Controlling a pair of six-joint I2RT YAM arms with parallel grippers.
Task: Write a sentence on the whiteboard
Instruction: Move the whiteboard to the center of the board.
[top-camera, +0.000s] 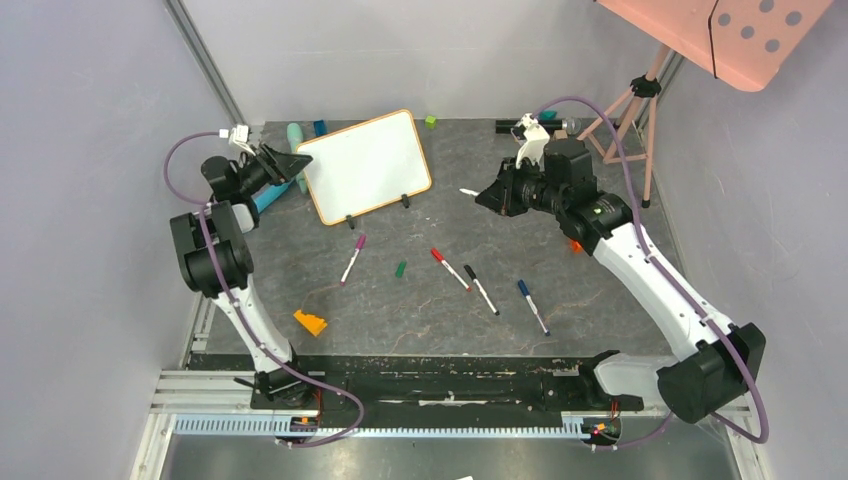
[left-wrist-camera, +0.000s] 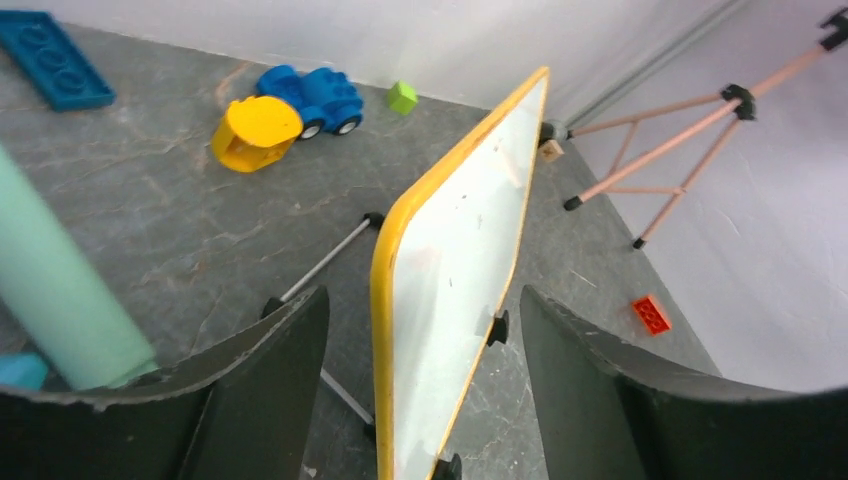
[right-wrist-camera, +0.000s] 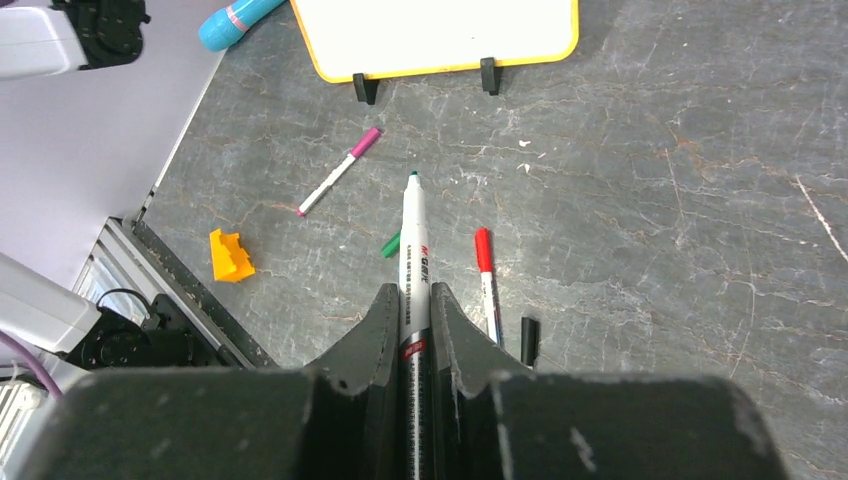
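Two arms share the work on the grey counter (top-camera: 420, 325), and the split looks deliberate: one to steady, one to write. The whiteboard (top-camera: 366, 165) stands at the back left of the counter on its two black clip feet. It leans back so that its face tilts up toward the arms. Its long axis runs across the counter, the right end set a little further back than the left, and the face is blank.

The left end effector (top-camera: 294, 163) reaches in from the side and straddles the board's left edge. Its jaws are wide, one finger before the face and one behind, with a gap on each side in the left wrist view, so nothing is clamped yet. I judge it sits there to pinch the frame and keep the light board from sliding or tipping under the pen.

The right end effector (right-wrist-camera: 413, 295) hangs over the right middle of the counter, well apart from the board. It is closed tight on an uncapped marker (right-wrist-camera: 413, 225), gripped by the barrel. The marker's long axis runs straight out along the fingers, green tip leading toward the board, a hold that should let the arm press the tip on by reaching forward.

On the counter lie a pink marker (top-camera: 353, 258), red marker (top-camera: 450, 268), black marker (top-camera: 481, 289) and blue marker (top-camera: 533, 306), then a green cap (top-camera: 400, 268), probably the held marker's
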